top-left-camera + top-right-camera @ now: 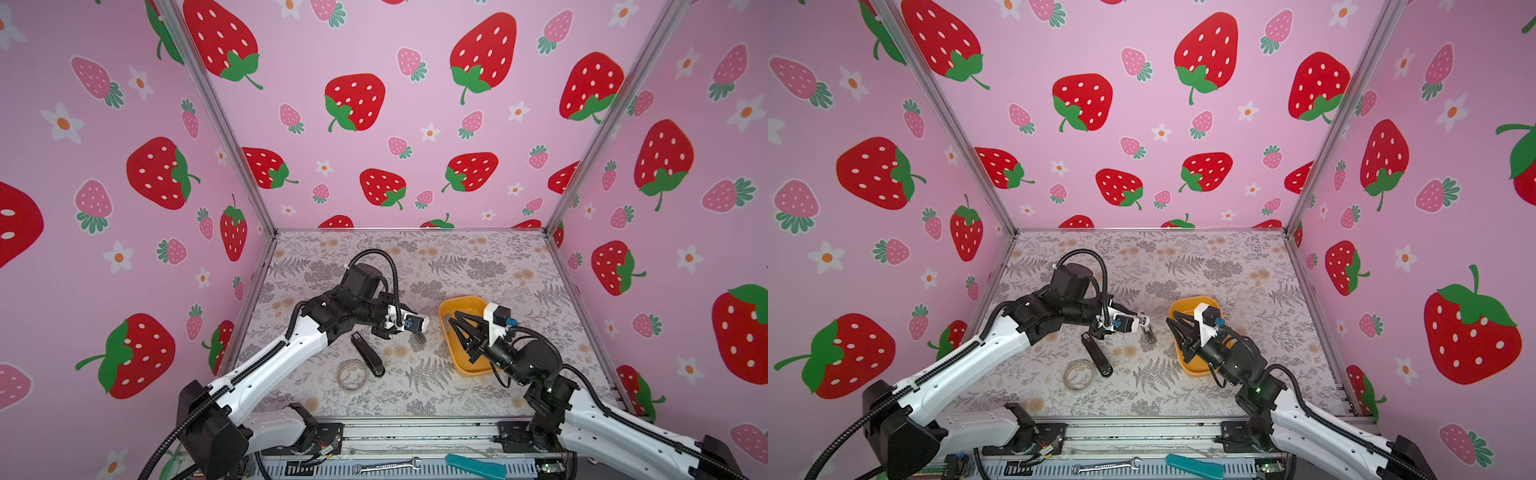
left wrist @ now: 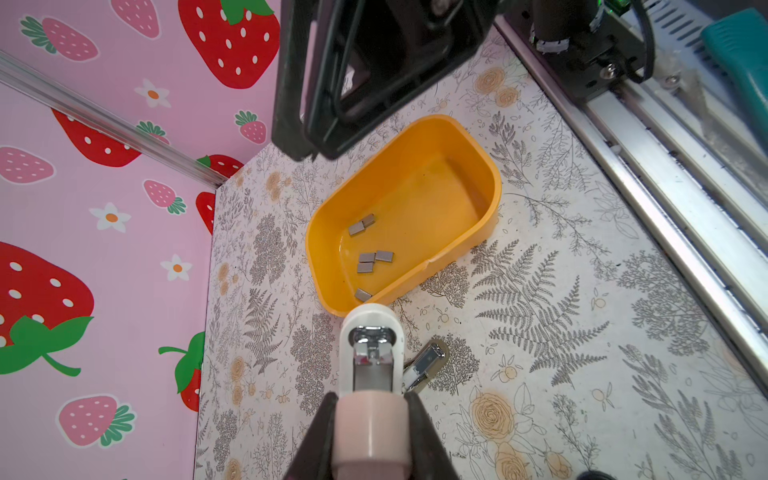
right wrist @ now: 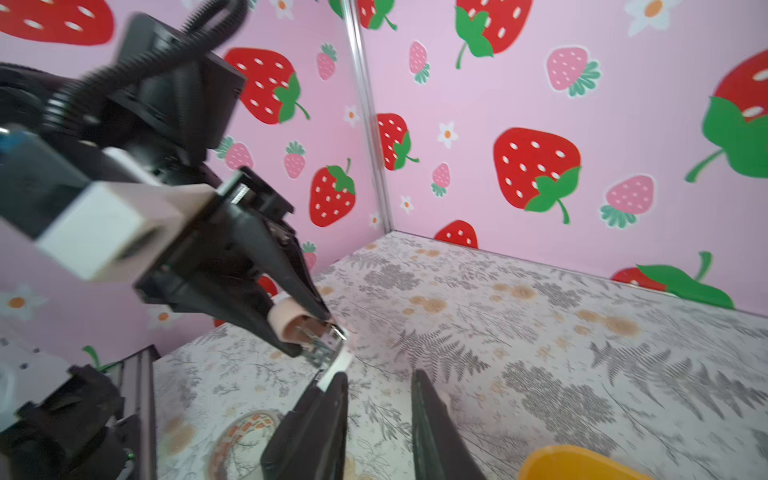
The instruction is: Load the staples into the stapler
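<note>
Grey staples (image 2: 376, 256), six little strips, sit loose in the yellow tray (image 2: 496, 183). Just beside it, the left gripper (image 2: 371, 399) is clamped on the pink-and-white stapler (image 2: 371, 328), which is popped open. The right gripper (image 3: 380, 372) hangs close by, jaws slightly apart, nothing between them.

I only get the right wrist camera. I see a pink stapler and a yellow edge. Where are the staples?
Observer: The staples are inside that yellow tray. The left wrist view shows about six small grey strips lying on its floor.
Operator: Is the pink stapler the only one?
Observer: No. In both top views a black stapler lies on the table next to a clear tape roll.
</note>
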Robot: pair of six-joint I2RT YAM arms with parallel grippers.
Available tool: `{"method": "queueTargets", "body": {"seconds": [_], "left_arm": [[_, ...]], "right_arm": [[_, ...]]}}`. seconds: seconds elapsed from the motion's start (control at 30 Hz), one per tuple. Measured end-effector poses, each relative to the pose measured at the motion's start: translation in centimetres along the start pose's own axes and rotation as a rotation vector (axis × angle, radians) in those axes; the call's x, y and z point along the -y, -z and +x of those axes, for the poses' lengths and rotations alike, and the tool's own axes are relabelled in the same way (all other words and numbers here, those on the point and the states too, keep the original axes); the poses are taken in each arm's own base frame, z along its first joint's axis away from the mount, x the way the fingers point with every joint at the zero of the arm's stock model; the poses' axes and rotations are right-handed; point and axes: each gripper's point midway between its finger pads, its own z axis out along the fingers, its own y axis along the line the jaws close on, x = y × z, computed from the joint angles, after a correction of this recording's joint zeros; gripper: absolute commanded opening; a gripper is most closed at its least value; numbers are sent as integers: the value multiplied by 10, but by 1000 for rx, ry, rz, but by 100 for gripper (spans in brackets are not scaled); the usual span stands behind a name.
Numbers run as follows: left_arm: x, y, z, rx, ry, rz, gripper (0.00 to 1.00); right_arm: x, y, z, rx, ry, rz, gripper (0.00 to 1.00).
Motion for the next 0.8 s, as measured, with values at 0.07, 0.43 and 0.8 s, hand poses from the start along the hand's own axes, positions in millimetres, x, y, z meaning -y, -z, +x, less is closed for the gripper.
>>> {"method": "queueTargets", "body": {"seconds": [0.07, 0.43, 0.8], "left_arm": [[0, 0, 0, -1, -2, 2, 0], [3, -3, -2, 14, -15, 17, 0], [1, 2, -4, 43, 5, 13, 0]], "right_arm": [[-12, 0, -5, 15, -8, -67, 23], [-19, -44, 38, -187, -72, -124, 20], [2, -62, 47, -251, -43, -6, 24]]}}
